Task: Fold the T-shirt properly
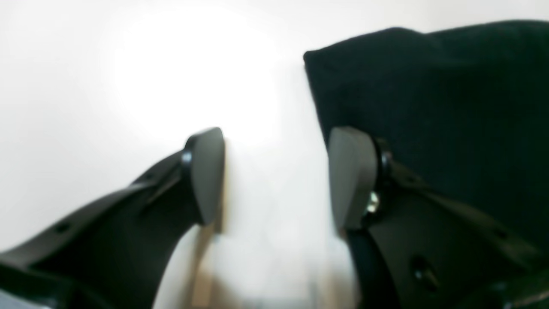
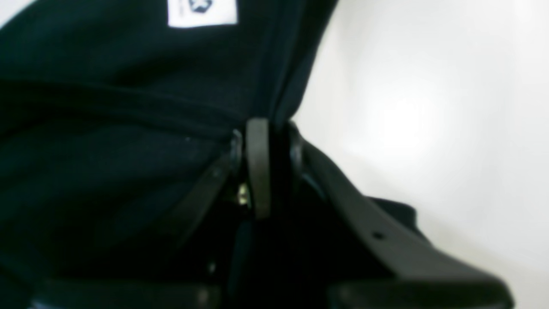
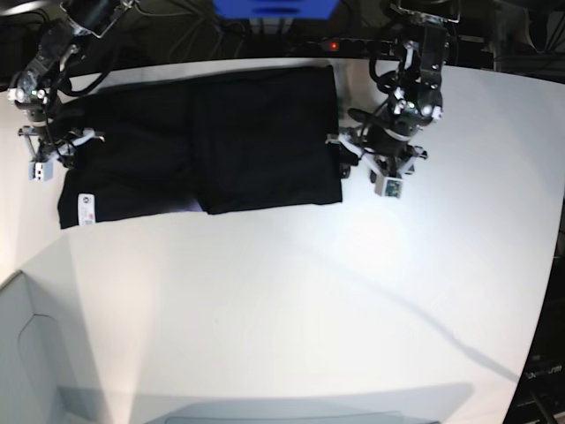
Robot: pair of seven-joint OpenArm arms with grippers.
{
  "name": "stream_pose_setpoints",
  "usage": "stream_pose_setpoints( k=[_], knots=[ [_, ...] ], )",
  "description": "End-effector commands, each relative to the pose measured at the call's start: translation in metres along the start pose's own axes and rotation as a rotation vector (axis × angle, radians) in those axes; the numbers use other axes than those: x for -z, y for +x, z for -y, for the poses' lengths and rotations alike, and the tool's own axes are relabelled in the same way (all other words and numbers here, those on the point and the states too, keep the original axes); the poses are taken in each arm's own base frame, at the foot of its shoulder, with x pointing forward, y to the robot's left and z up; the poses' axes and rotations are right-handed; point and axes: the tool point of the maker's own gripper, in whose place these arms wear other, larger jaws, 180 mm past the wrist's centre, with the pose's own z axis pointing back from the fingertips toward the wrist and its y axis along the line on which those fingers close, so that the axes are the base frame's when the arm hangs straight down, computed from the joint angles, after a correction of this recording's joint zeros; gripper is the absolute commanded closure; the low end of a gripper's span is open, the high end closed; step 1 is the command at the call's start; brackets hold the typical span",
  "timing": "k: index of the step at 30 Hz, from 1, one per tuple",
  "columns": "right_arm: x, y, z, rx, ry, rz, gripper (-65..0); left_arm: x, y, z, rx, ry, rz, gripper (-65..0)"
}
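The black T-shirt (image 3: 221, 141) lies flat on the white table (image 3: 309, 309), partly folded, with a doubled layer on its right half. Its small white label (image 3: 86, 209) shows at the front left corner and also in the right wrist view (image 2: 201, 13). No orange or purple print shows. My right gripper (image 2: 274, 167) is shut on a pinch of the shirt's cloth (image 2: 107, 150) at its left edge; in the base view it (image 3: 78, 140) sits there. My left gripper (image 1: 279, 171) is open at the shirt's right edge (image 1: 429, 107), one finger (image 1: 351, 176) over the cloth, the other on bare table.
The table's far edge runs just behind the shirt, with cables and a blue box (image 3: 274, 7) beyond it. Bare white table surface lies in front of the shirt. A grey raised piece (image 3: 26, 353) sits at the front left corner.
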Motion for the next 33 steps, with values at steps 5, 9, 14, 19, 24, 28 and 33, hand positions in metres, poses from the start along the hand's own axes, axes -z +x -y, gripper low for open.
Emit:
stream_pose_setpoints(
  k=[5,9,14,19,24,28,33],
  knots=[
    [-0.034,0.060,-0.031,-0.069,-0.005,0.203,0.0,0.007,-0.012,0.010,-0.020,-0.026,-0.057,-37.5],
    [-0.050,0.078,-0.078,-0.128,0.066,0.268,0.0,0.014,-0.013,0.006,-0.027,-0.020,-0.069,-37.5],
    [-0.064,0.081,-0.153,-0.179,0.230,0.307,0.0,0.015,-0.013,0.006,-0.028,-0.018,-0.071,-37.5],
    [-0.074,0.072,-0.246,-0.257,0.491,0.306,0.0,0.015,-0.013,0.005,-0.029,-0.015,-0.071,-37.6],
    [-0.106,0.075,-0.330,-0.306,0.744,0.385,0.0,0.015,-0.013,0.003,-0.028,-0.009,-0.071,-37.7],
    [-0.114,0.058,-0.360,-0.375,0.846,0.353,0.0,0.014,-0.013,0.001,-0.028,-0.003,-0.070,-37.8],
    [-0.097,0.025,-0.376,-0.473,0.924,0.255,0.0,0.014,-0.012,0.001,-0.033,-0.005,-0.069,-37.8]
  ],
)
